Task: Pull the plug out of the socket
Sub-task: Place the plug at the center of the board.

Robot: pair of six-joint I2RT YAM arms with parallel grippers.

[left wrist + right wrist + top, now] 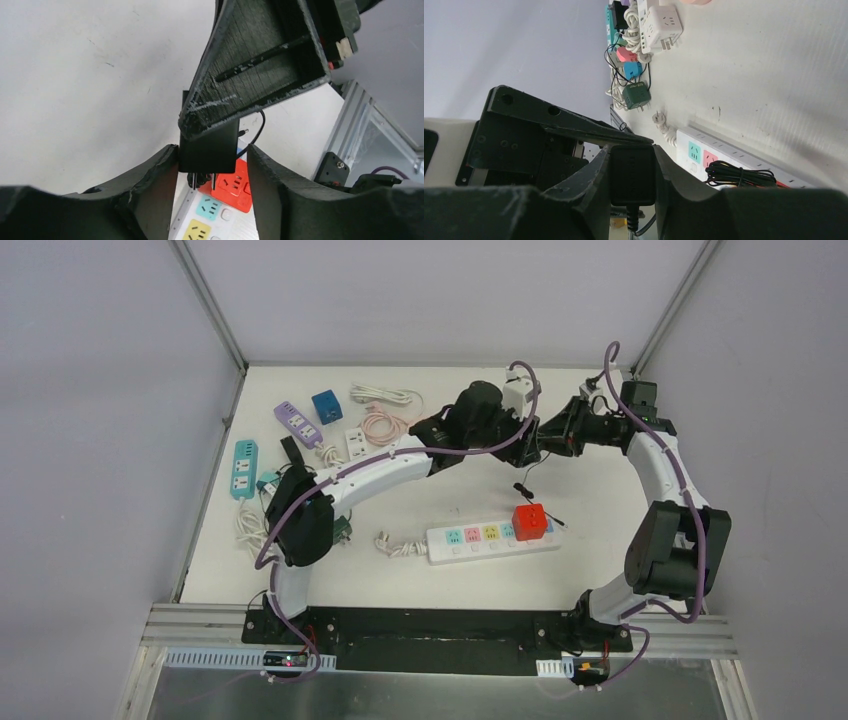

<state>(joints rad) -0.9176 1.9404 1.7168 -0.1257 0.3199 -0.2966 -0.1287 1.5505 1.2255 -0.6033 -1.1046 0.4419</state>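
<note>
Clamping the black plug (pixel 632 175) tight in my right end effector (pixel 631 150), I hold it above the desk (pixel 420 580), clear of the red socket (pixel 530 521) on the power strip (pixel 480 540). My left end effector (pixel 212 152) flanks the plug, slightly parted, with a gap on one side.

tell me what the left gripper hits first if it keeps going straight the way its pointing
The left gripper has the black plug between its fingers; next comes the right gripper, whose finger crosses just ahead, though depth is unclear.
</note>
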